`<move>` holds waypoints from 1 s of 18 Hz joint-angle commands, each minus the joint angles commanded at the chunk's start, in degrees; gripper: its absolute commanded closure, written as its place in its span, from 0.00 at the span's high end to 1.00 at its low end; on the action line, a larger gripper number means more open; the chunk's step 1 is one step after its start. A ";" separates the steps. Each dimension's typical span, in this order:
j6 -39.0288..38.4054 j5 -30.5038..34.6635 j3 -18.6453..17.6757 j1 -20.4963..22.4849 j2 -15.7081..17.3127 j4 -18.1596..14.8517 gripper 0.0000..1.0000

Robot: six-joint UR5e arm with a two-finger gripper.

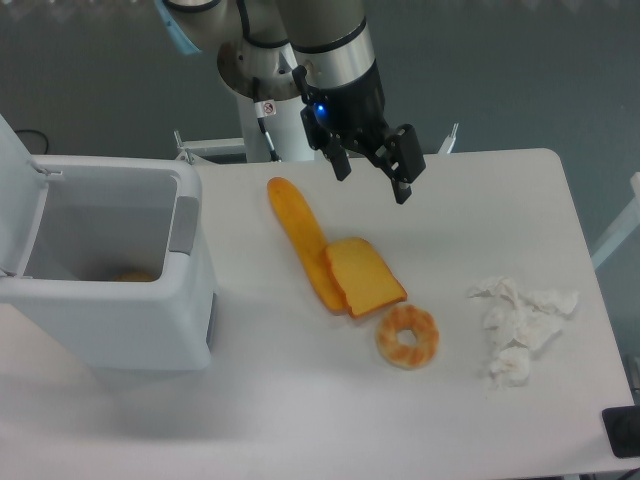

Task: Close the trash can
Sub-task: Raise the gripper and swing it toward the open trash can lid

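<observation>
The trash can (120, 310) is a large white boxy bin at the table's left side. Its flat white lid (18, 190) stands raised on the far left, so the inside shows, with something orange at the bottom. A grey latch tab (185, 224) sits on its right rim. My gripper (372, 177) hangs above the table's back middle, well to the right of the bin. Its two black fingers are spread apart with nothing between them.
A long orange bread loaf (297, 240), a bread slice (364, 276) and a glazed donut (407, 336) lie mid-table. Crumpled white tissue (520, 325) rests at the right. A dark object (624, 432) sits at the lower right corner.
</observation>
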 joint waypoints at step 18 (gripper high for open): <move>-16.93 -20.75 -0.35 1.58 1.67 3.60 1.00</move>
